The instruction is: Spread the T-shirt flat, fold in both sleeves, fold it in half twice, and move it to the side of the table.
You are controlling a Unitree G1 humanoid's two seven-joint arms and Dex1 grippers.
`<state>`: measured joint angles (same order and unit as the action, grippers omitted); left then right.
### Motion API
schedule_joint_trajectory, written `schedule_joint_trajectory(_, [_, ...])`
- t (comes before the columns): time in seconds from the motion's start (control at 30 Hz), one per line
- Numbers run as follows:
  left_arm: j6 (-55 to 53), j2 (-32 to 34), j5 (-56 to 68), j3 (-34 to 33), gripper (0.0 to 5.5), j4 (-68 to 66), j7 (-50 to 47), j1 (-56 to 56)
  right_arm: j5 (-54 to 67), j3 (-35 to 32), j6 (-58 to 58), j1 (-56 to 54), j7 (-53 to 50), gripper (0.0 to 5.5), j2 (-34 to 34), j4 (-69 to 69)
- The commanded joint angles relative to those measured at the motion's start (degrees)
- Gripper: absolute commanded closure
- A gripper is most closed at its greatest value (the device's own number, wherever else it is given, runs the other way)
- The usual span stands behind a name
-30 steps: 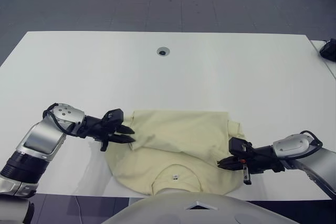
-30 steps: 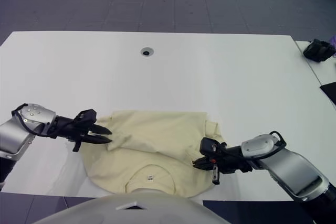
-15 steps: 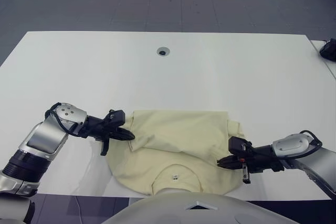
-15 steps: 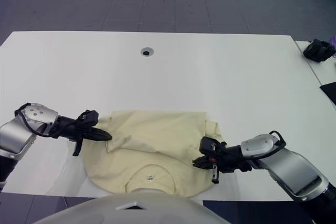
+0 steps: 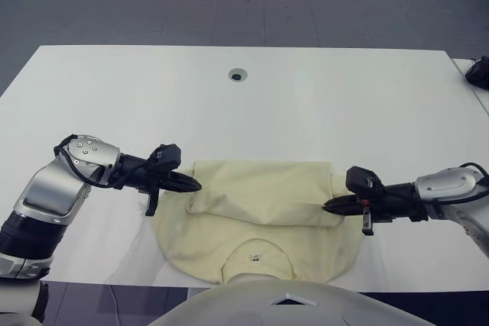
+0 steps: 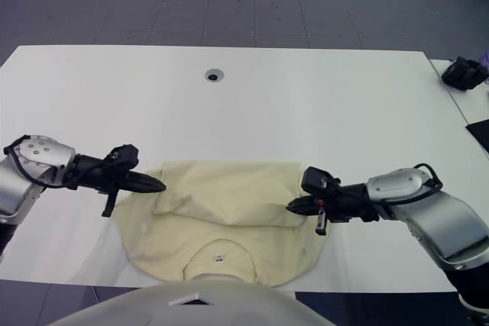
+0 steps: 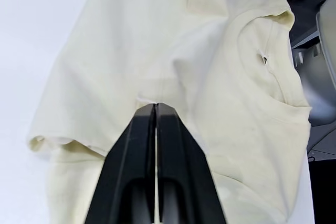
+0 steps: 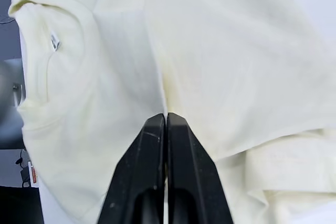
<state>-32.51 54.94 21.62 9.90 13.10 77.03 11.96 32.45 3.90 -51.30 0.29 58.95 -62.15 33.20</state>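
Observation:
A pale yellow T-shirt (image 5: 260, 196) lies on the near part of the white table (image 5: 153, 104), collar (image 5: 257, 259) toward me, its far part doubled over the chest. My left gripper (image 5: 192, 185) is shut on the folded layer's left edge, with cloth pinched at its tips (image 7: 156, 105). At the right edge of that layer, my right gripper (image 5: 330, 205) is shut on the cloth too, with the fabric bunching at its tips (image 8: 166, 115). The T-shirt's label (image 8: 54, 41) shows inside the collar.
A small round hole (image 5: 238, 75) sits in the table's far middle. A black object (image 5: 478, 72) lies past the table's right edge. Bare tabletop stretches beyond the shirt and to both sides.
My left gripper went from open to shut on the shirt's left edge. My right gripper moved away from me with the cloth, pulling the folded layer's right side farther up the shirt.

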Motion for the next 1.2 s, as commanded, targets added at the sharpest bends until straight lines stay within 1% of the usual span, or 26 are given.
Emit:
schedule_joint_trajectory(0.03, [0.11,0.36,-0.40,-1.55,5.47,-1.57,-1.20,2.75,0.98,-1.58,-0.29,-3.84,0.89,5.50,-0.40,-2.14])
schedule_joint_trajectory(0.13, [0.61,-0.32,-0.63,-2.22,5.47,-3.53,-2.24,4.90,0.15,-1.00,0.36,-7.33,1.32,5.50,-0.28,-4.73])
schedule_joint_trajectory(0.37, [2.11,-3.76,-2.44,-2.12,5.47,-10.01,-6.43,12.81,-5.09,3.65,3.72,-17.67,1.63,5.50,2.44,-14.24])
schedule_joint_trajectory(0.6, [4.85,-7.80,-5.89,-1.00,5.47,-16.49,-9.99,18.35,-13.19,9.17,10.06,-29.00,1.50,5.50,8.67,-28.06])
schedule_joint_trajectory(0.73, [7.66,-10.69,-9.18,-0.76,5.47,-22.98,-13.36,22.84,-17.76,10.60,15.31,-34.96,0.79,5.50,12.84,-37.19])
schedule_joint_trajectory(0.93, [12.20,-16.39,-13.62,-0.18,5.47,-32.97,-18.70,29.40,-23.36,10.11,25.50,-42.72,-1.67,5.50,19.89,-52.33])
schedule_joint_trajectory(1.2, [20.45,-24.01,-18.91,0.89,5.47,-51.16,-23.90,37.47,-28.85,9.42,39.18,-50.66,-4.32,5.50,27.84,-73.73])
